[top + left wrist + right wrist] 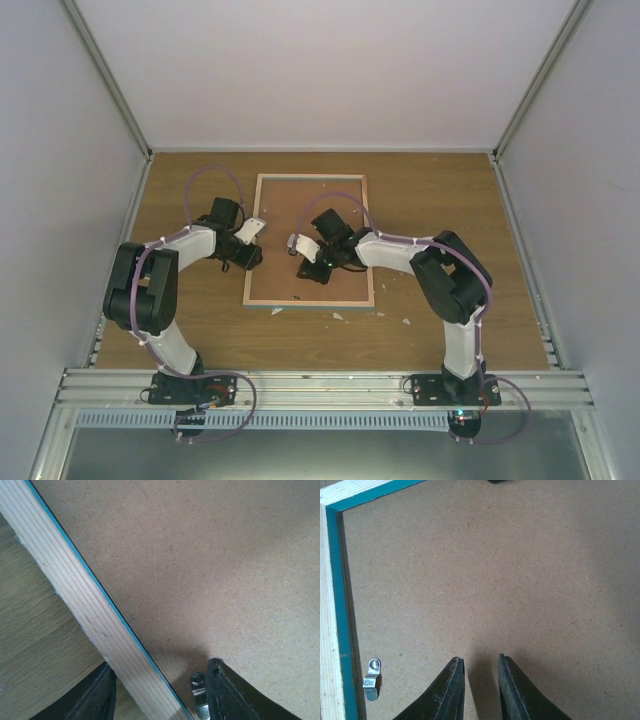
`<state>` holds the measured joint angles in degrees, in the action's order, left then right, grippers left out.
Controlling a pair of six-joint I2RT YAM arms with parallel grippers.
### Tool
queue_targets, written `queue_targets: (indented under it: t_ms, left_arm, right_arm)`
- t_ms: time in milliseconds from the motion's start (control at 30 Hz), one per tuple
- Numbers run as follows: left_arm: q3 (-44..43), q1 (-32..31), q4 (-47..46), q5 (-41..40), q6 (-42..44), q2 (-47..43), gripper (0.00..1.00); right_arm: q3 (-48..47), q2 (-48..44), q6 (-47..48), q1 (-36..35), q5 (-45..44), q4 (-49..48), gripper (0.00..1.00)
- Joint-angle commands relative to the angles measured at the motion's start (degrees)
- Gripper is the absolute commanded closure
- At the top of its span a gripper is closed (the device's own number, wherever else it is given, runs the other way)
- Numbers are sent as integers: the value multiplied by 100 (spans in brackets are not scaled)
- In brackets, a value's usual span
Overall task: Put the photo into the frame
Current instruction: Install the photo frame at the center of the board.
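Plainly, the frame [290, 205] lies back-up on the table [450, 200], its left wooden rail between the left gripper's [160, 680] parted jaws, while the right gripper's [479, 659] jaws, slightly apart and empty, hover over its board [520, 580], whose metal clips the wrist views show.

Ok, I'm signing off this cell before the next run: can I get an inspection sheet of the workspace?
Surface: wooden table, no spill seen.
Job's things: frame lying face down, brown board up; photo not seen.
Clutter: small white scraps near the frame's near edge.
Grippers: left gripper open, straddling the frame's left rail; right gripper over the board, jaws narrowly apart, holding nothing.
Cables: purple cables looping off both arms, no snag seen.
Surroundings: pale walls, aluminium rail along the near edge.
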<state>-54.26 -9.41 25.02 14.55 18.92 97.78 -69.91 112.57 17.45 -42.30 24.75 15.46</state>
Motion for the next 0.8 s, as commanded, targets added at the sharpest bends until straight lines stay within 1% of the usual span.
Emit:
queue_targets:
  t_ms: [0, 67, 133, 233, 367, 533, 767]
  left_arm:
    - [158, 9, -92, -603, 292, 57, 53]
    - [161, 13, -93, -604, 347, 37, 58]
    - [122, 11, -50, -594, 409, 52, 59]
    - [-8, 17, 129, -279, 579, 83, 51]
    - [-342, 10, 542, 78, 729, 106, 45]
    - [-552, 18, 661, 3, 842, -6, 46]
    - [-606, 13, 794, -79, 1099, 56, 47]
  right_arm:
    - [-78, 106, -28, 58, 127, 22, 79]
    - [-76, 102, -23, 70, 132, 19, 79]
    - [-75, 104, -23, 89, 137, 23, 79]
    - [-68, 80, -15, 103, 136, 19, 79]
    - [-59, 63, -6, 109, 151, 13, 80]
    - [-49, 63, 3, 114, 148, 11, 80]
    - [-49, 27, 4, 115, 157, 9, 80]
